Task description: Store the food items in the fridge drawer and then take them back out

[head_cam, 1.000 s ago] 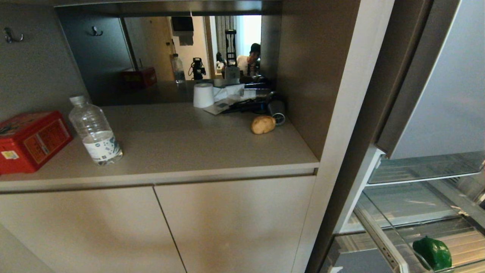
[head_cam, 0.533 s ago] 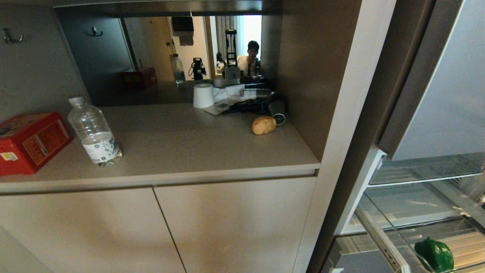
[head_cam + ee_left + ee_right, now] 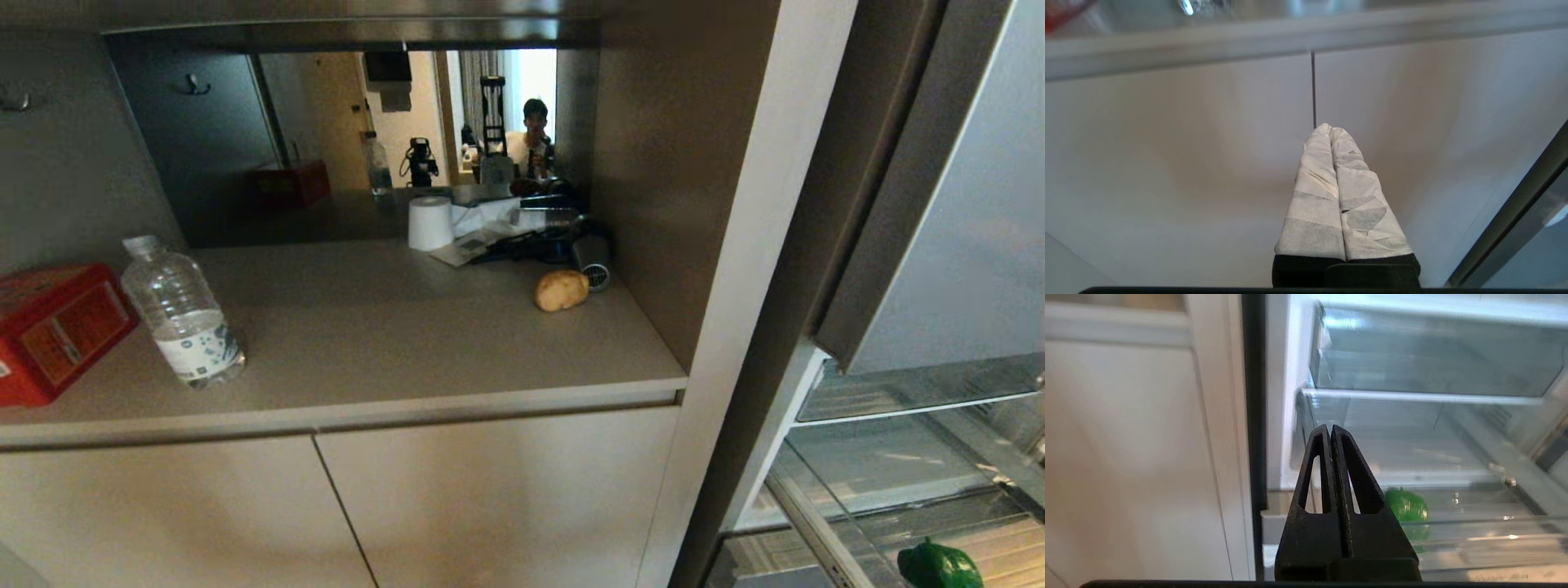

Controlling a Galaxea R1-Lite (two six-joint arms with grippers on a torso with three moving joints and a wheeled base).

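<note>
Storing remains half done: bell pepper [image 3: 939,563] lies in the fridge drawer [image 3: 1474,539], potato [image 3: 561,290] waits on the bench [image 3: 392,343]; both end effectors, left [image 3: 1331,130] and right [image 3: 1330,428], are pressed together empty, so you must reach for it.

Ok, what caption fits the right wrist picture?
Shut right gripper facing the open fridge, green pepper sitting in the clear drawer.

On our desk [image 3: 367,327], the tin box [image 3: 57,327] sits at the left edge with the water bottle [image 3: 181,314] just beside it; the potato [image 3: 561,290] lies near the back right corner. Right of the desk, the bell pepper [image 3: 939,565] lies in the fridge drawer [image 3: 824,531].
</note>
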